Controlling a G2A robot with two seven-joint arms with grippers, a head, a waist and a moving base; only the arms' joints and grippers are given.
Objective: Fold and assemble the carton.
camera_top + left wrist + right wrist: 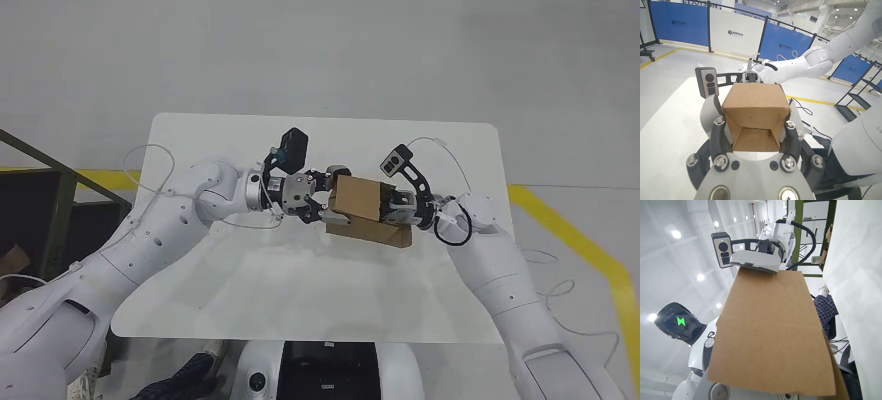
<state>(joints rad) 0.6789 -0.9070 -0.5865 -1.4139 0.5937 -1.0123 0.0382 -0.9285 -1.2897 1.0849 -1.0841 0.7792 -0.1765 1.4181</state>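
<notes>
The carton (362,203) is plain brown cardboard, opened into a box-shaped sleeve. It lies lengthwise over the middle of the tabletop (300,290), between the left gripper (322,196) and the right gripper (398,207). The end toward the left gripper is open, with flaps angled inward, and the fingers (706,111) press its two sides there. A long flap (375,233) runs along its near lower edge. One broad panel (770,328) shows a single crease across it.
</notes>
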